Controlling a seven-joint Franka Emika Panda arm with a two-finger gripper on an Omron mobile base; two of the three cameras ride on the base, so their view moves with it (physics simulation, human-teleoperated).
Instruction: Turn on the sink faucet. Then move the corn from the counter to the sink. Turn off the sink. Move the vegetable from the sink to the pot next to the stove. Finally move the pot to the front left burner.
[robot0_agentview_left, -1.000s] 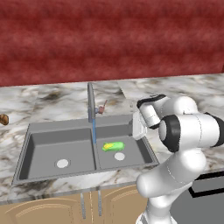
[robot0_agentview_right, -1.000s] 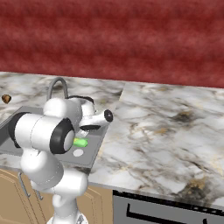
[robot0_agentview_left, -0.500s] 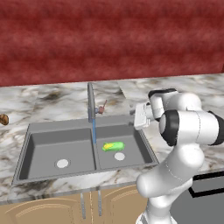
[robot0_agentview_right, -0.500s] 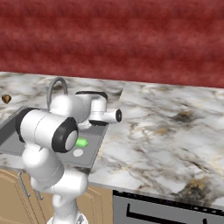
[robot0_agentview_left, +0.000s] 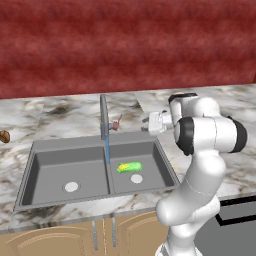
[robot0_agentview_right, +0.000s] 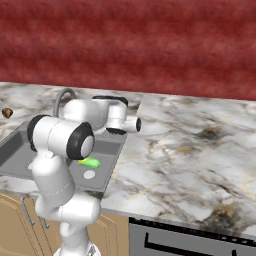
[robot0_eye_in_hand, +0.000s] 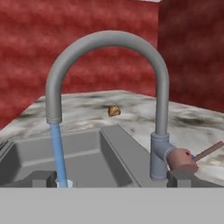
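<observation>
Corn lies in the right basin of the sink, just beside the round white drain, with the blue stream from the sink faucet falling along the divider close to it. So the water is running and the cob is already where it should be; judging from this, the step in hand is shutting the water off.

Over the last second the arm has swung its wrist up and away from the basin and turned toward the faucet's base. The hand now sits level with the faucet's side lever, which shows close ahead in the hand view, low near the right edge, with its reddish tip pointing right. The two finger tips stand spread wide with nothing between them.

That shift suggests the drop is finished and the approach to the lever has begun. The next move likely calls for a short reach rightward and a push on the lever, without knocking the spout.

A small brown lump rests on the desk left of the sink, well apart from all this.
</observation>
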